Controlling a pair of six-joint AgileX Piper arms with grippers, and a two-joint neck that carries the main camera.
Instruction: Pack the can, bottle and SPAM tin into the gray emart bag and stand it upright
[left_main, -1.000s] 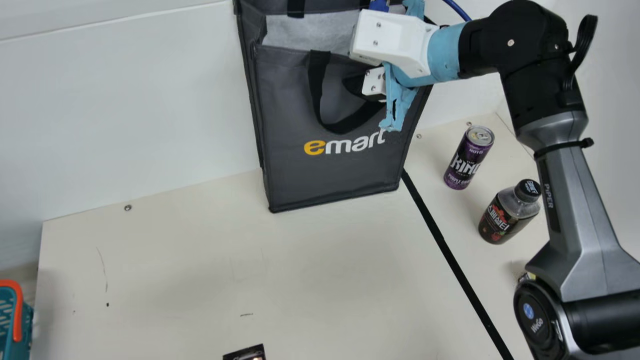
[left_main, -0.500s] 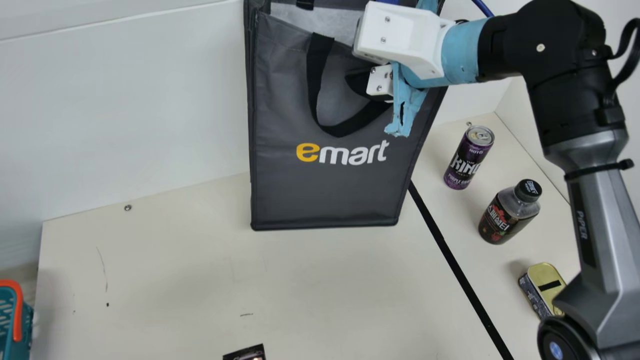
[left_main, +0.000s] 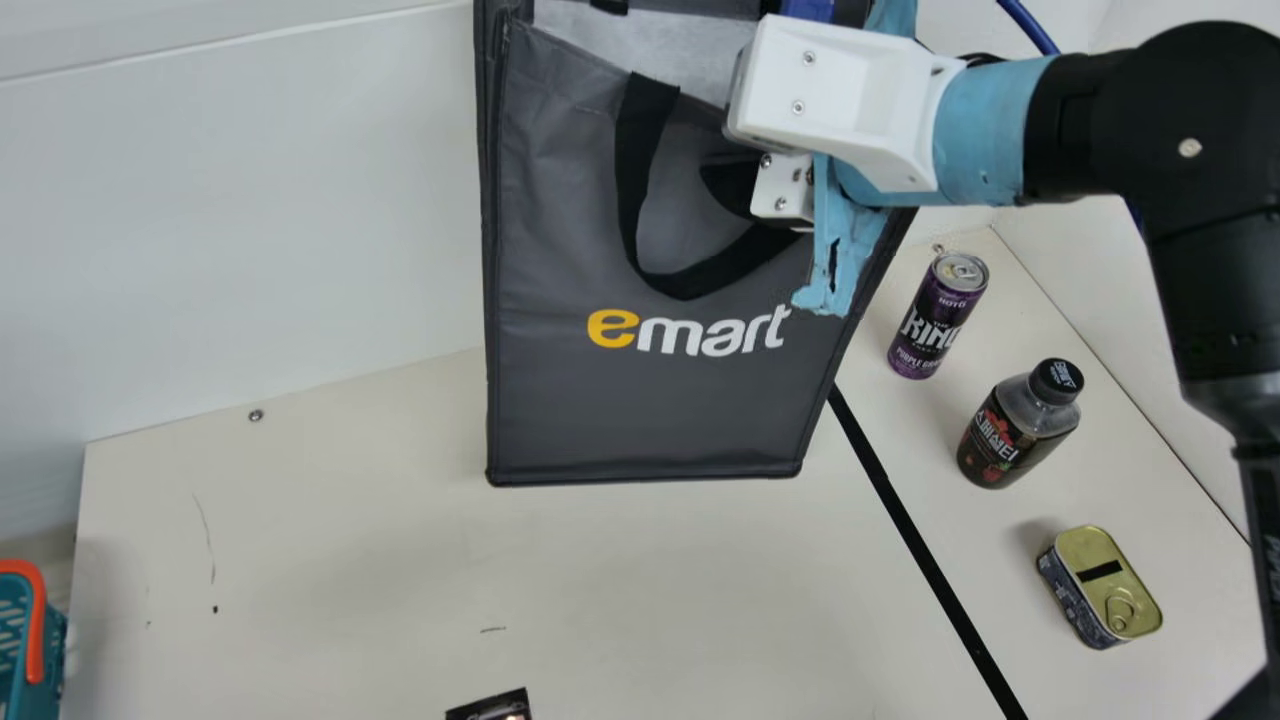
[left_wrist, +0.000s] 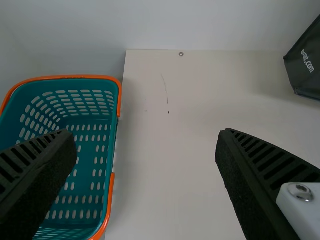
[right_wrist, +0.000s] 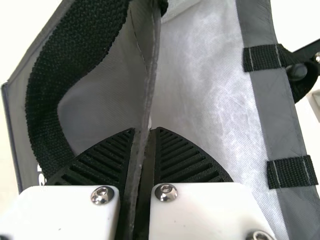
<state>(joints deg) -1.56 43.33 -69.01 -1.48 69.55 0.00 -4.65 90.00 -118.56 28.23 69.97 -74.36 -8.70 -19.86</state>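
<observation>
Gray emart bag (left_main: 640, 420) gapes, rim pinched in my right hand (left_main: 724, 172); my left hand (left_wrist: 146, 132) is wide.

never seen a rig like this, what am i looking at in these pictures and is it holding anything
This is a robot with two arms at a cream table. Each arm ends in a tool with two black ribbed fingers that pinch things.

The main view comes from a camera on a neck between the arms. The two wrist views come from cameras on the arms, looking past their own fingers.

The right tool is pinching the open gray bag by the edge of its mouth. The left tool is open and holds nothing, with a teal basket beyond it, beside the table.

On the table, to the right of the bag, are a purple can, a dark bottle and a tin, all outside the bag.
</observation>
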